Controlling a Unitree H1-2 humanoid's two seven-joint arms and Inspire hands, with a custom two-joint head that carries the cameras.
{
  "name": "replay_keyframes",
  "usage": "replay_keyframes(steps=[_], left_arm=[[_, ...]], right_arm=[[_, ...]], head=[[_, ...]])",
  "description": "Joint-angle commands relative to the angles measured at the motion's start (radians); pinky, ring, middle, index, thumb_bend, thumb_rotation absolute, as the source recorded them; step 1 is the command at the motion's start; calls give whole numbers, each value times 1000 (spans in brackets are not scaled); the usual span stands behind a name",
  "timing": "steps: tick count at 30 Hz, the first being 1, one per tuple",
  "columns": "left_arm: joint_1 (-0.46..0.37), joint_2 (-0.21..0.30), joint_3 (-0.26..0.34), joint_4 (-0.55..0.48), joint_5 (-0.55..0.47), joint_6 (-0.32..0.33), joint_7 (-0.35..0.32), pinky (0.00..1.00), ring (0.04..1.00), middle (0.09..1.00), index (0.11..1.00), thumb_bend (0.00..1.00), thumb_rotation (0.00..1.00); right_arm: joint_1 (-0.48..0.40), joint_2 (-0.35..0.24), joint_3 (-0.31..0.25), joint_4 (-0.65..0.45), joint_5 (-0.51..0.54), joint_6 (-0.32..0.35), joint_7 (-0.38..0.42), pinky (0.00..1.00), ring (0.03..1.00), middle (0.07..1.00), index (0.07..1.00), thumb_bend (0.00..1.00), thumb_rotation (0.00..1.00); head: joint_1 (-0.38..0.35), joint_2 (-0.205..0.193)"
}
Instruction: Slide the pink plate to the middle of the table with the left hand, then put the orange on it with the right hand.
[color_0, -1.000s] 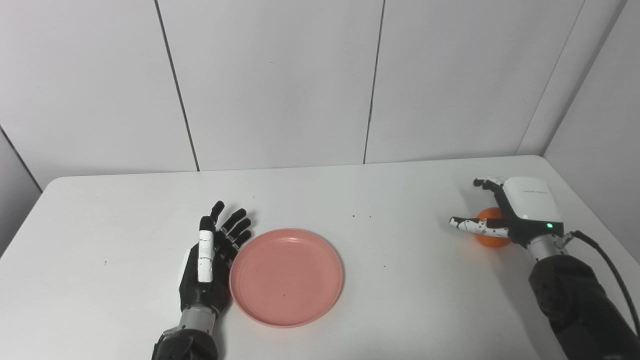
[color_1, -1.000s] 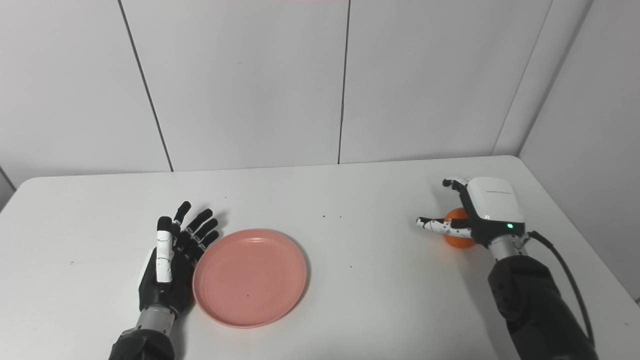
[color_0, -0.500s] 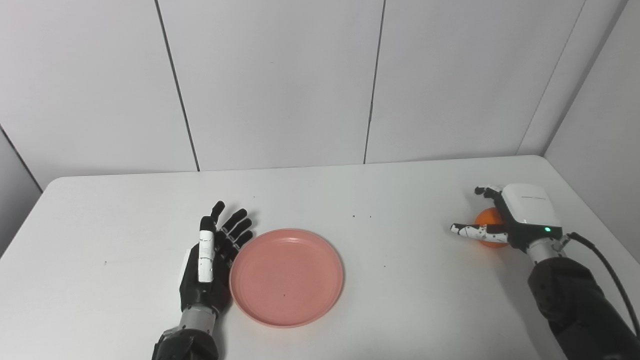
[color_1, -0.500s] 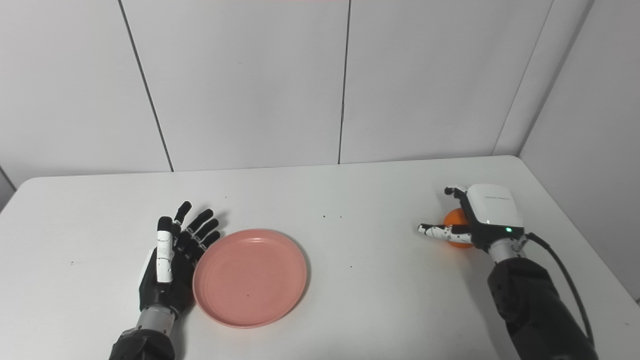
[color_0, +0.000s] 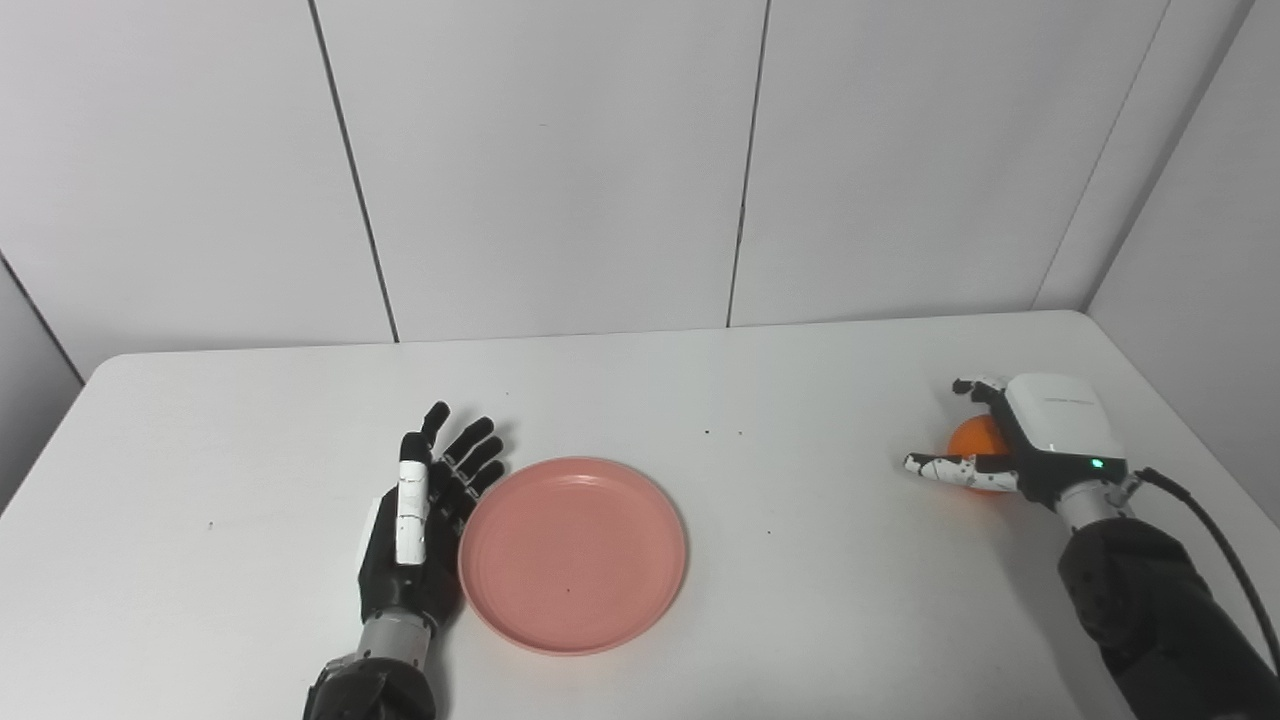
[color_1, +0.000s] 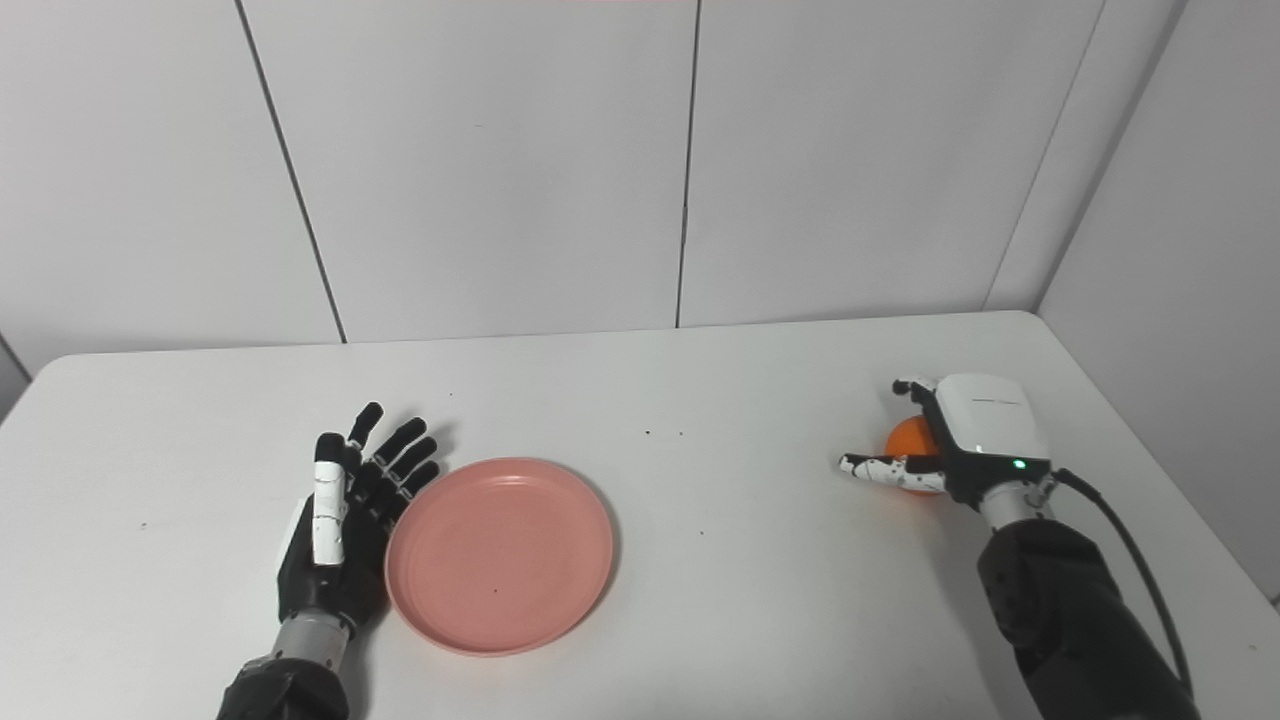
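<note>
The pink plate (color_0: 573, 553) lies flat on the white table (color_0: 200, 420), a little left of the middle. My left hand (color_0: 420, 520) is open, edge-on against the plate's left rim, fingers pointing away from me. The orange (color_0: 970, 438) sits near the table's right edge. My right hand (color_0: 1030, 435) is low over it, palm covering its right side, fingers curled behind it and the thumb stretched out in front. The fingers are not closed on it. Most of the orange is hidden by the hand.
White wall panels stand behind the table. A black cable (color_0: 1215, 530) runs from my right wrist toward the table's right edge. A few small dark specks (color_0: 724, 433) dot the tabletop between the plate and the orange.
My right hand has lowered over the orange and now hides more of it. The left hand and the plate have not moved.
</note>
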Motion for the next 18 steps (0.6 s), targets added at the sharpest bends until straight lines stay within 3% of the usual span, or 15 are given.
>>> replay_keyframes(steps=[1, 12, 18], left_arm=[[6, -1, -1, 14, 7, 33, 8, 845, 829, 816, 936, 893, 815], [5, 1, 3, 13, 2, 36, 7, 848, 830, 818, 938, 897, 814], [7, 1, 2, 8, 3, 39, 9, 839, 826, 812, 938, 900, 814]], right_arm=[[-23, -33, -8, -26, 6, 31, -5, 755, 745, 748, 754, 896, 785], [-9, -27, -3, -10, 10, 53, -3, 733, 742, 753, 752, 879, 780], [-6, -23, -2, -4, 31, 66, 0, 590, 714, 751, 752, 875, 767]], head=[[2, 0], [5, 4], [4, 4]])
